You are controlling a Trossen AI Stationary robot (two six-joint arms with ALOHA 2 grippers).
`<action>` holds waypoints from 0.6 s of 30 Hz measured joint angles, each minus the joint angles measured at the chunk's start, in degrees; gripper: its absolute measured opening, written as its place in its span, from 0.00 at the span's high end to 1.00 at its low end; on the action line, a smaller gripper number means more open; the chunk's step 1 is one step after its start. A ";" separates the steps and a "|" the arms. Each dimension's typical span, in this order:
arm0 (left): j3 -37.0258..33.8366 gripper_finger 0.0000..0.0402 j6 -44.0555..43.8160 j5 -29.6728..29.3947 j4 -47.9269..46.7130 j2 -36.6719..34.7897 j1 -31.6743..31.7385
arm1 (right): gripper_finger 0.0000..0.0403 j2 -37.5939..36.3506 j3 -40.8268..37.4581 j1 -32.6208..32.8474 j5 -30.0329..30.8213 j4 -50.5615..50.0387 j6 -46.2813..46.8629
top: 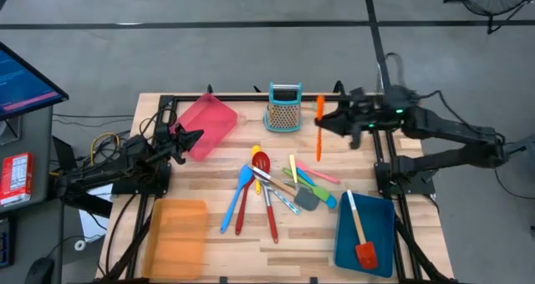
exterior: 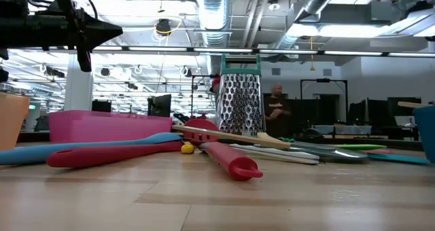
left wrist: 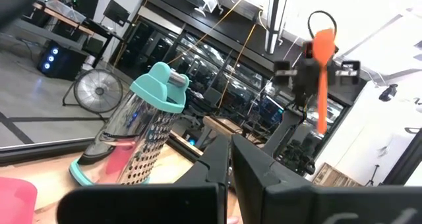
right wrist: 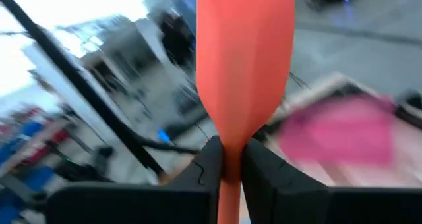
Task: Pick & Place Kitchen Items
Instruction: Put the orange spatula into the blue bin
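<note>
Orange flat-bladed spatula (right wrist: 244,66) pinched between right gripper (right wrist: 227,159) fingers.

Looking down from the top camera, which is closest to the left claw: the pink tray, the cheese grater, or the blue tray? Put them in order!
From the left claw, in the high view:
1. Pink tray, right beside the claw, at the table's back left.
2. Cheese grater, farther along the back edge, near the middle.
3. Blue tray, far off at the front right corner.

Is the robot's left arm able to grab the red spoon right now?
Probably yes. The left gripper is shut and holds nothing, parked beside the pink tray, but the red spoon lies partly covered in the pile with a blue utensil between them.
</note>
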 joint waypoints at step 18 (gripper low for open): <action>0.00 0.99 0.00 0.02 0.22 0.00 0.00 | 0.91 -5.15 0.01 12.38 -15.99 35.14 -7.67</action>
